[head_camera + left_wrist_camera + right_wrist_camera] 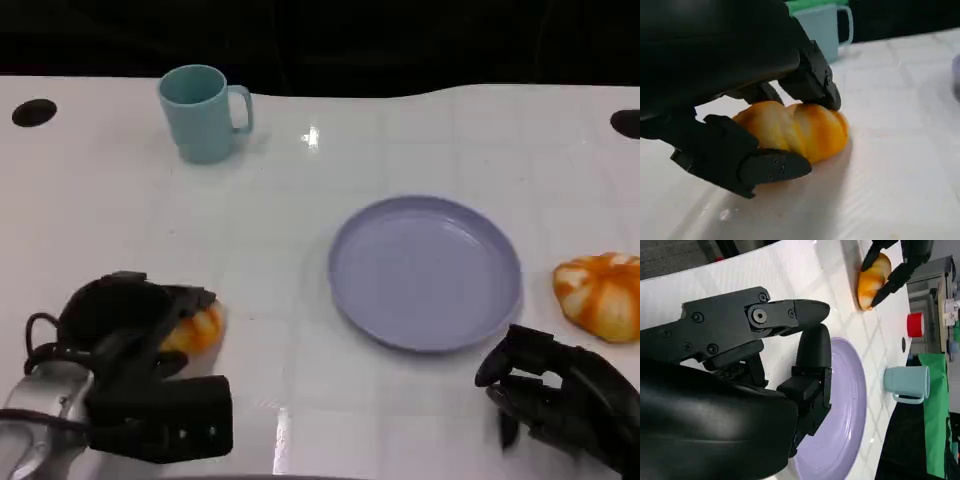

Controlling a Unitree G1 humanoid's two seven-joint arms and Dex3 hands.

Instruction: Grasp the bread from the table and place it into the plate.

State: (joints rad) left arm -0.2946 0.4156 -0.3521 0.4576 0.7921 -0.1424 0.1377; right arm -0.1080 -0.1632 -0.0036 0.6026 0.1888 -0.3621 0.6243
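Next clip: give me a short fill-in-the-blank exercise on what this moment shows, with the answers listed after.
1. The left hand has its fingers around the ____, which rests on the table.
2. The purple plate has ____ on it.
3. The cup is light ____.
4. The right hand hovers near the plate, holding ____.

Missing words: bread; nothing; blue; nothing

White table (pixel 300 250) carries teal mug (pixel 203 112), purple plate (pixel 425 272), bread (pixel 795 129), second orange bun (pixel 600 295) at right edge.
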